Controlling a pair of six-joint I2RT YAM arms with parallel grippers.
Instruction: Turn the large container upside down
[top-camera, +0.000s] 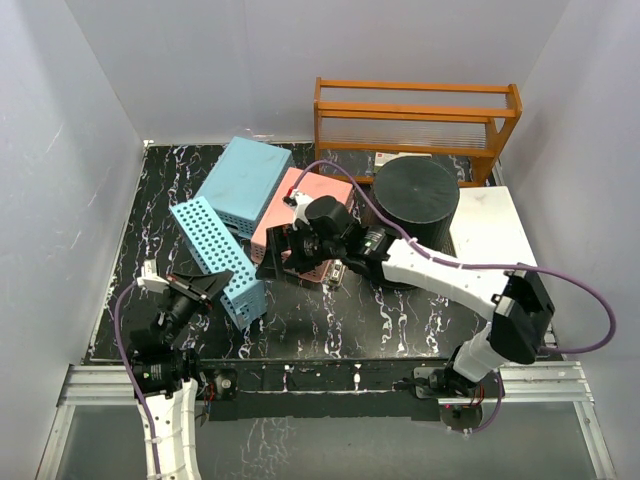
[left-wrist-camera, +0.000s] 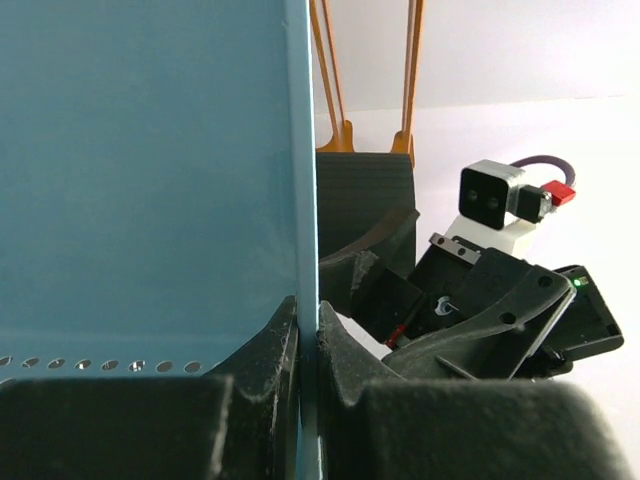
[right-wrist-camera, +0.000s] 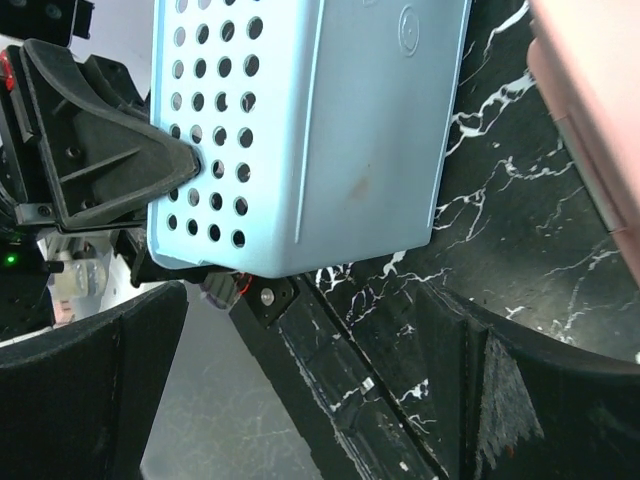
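A round black bucket stands at the back right of the table, showing a flat round face on top. In the left wrist view the black bucket (left-wrist-camera: 365, 190) sits beyond the blue wall. My left gripper (top-camera: 222, 286) is shut on the thin wall of the large container, a perforated blue basket (top-camera: 218, 258), which stands tilted on its long side. That wall (left-wrist-camera: 305, 200) is pinched between my left fingers (left-wrist-camera: 355, 365). My right gripper (top-camera: 278, 256) hangs open beside the pink basket, facing the blue basket (right-wrist-camera: 300, 130), with nothing between its fingers (right-wrist-camera: 545, 400).
A second blue basket (top-camera: 245, 178) lies bottom up at the back left, with a pink basket (top-camera: 300, 205) against it. An orange wooden rack (top-camera: 415, 115) stands along the back wall. A white board (top-camera: 490, 228) lies at the right edge. Grey walls close in both sides.
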